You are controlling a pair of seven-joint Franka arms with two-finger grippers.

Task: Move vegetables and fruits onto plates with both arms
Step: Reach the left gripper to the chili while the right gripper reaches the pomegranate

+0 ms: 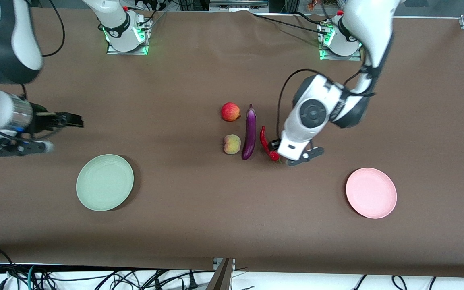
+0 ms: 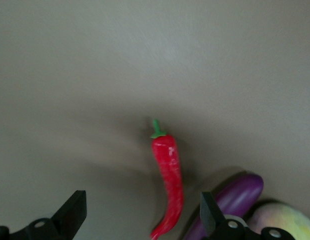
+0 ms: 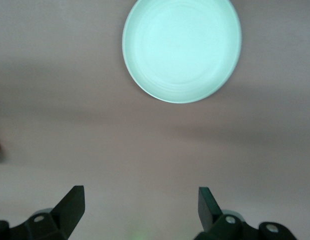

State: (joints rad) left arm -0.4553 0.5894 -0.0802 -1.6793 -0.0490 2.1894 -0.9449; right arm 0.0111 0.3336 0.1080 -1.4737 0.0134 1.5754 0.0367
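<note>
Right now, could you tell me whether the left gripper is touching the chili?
Apart. In the left wrist view the chili lies on the table between the open fingers of the left gripper, with bare table showing on both sides of it.

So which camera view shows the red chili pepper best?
The left wrist view: the chili pepper lies between the left gripper's open fingers, green stem visible. The front view shows it partly hidden; the right wrist view misses it.
</note>
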